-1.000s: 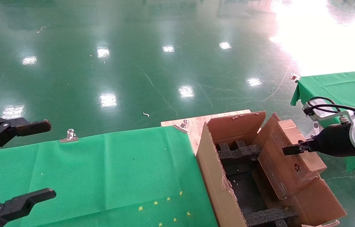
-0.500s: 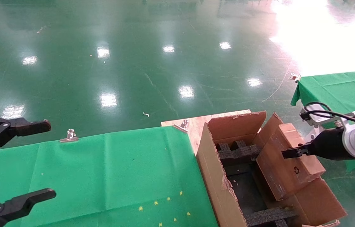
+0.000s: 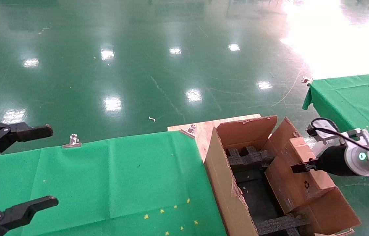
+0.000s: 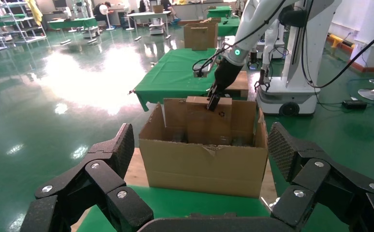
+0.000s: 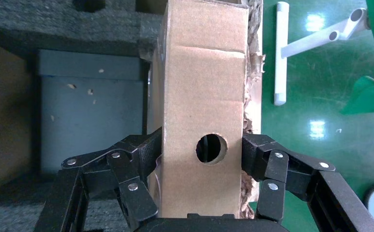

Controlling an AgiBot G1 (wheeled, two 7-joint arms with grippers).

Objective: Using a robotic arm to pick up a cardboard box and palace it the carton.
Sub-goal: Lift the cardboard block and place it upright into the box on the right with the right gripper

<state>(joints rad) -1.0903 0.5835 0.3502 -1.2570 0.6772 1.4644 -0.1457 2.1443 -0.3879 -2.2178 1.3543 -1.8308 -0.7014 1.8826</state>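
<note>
The cardboard box [image 3: 297,175] stood on end, clamped between the pads of the right gripper [image 5: 201,157], its lower part already inside the carton [image 3: 233,196] against the wall nearest that gripper. Over the last second it had sunk lower and the arm had dropped with it, so the placing looked nearly done. The right wrist view showed the round hole between the pads and the black foam [image 5: 39,29] beyond. The left gripper [image 3: 14,170] hung parked, fingers spread, well apart over the green cloth [image 3: 105,180].
</note>
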